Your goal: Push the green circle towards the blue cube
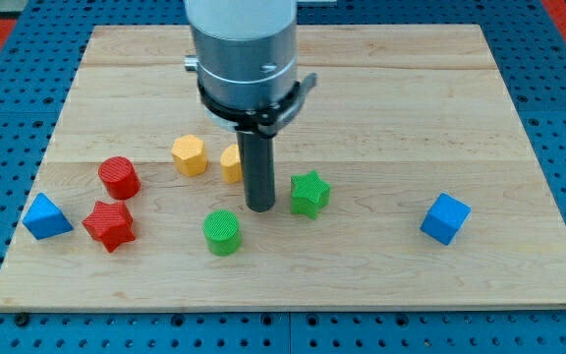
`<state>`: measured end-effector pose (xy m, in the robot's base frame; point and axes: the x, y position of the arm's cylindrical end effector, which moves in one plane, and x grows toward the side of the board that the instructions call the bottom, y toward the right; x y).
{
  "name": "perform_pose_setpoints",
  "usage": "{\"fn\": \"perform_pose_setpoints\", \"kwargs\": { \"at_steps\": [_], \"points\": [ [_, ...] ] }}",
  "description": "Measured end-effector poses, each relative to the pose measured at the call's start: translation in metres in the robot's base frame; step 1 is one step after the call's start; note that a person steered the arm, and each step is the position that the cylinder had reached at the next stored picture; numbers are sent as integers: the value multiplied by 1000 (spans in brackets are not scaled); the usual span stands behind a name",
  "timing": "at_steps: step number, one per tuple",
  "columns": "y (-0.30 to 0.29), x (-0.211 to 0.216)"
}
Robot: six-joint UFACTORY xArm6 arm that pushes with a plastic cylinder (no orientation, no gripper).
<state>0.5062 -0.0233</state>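
Observation:
The green circle (222, 232) lies on the wooden board (381, 108) left of centre, near the view's bottom. The blue cube (445, 218) sits far to its right. My tip (260, 206) is down on the board just above and to the right of the green circle, between it and the green star (310, 193). It stands a small gap away from both.
A yellow hexagon (190, 154) and a second yellow block (231, 163), partly hidden behind the rod, lie above the circle. A red cylinder (119, 177), a red star (109, 224) and a blue triangle (45, 216) sit at the left.

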Motion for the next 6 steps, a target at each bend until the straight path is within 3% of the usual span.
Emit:
{"fn": "perform_pose_setpoints", "kwargs": {
  "at_steps": [2,3,4,6],
  "points": [
    [-50,-4],
    [-91,15],
    [-84,38],
    [66,49]
  ]
}}
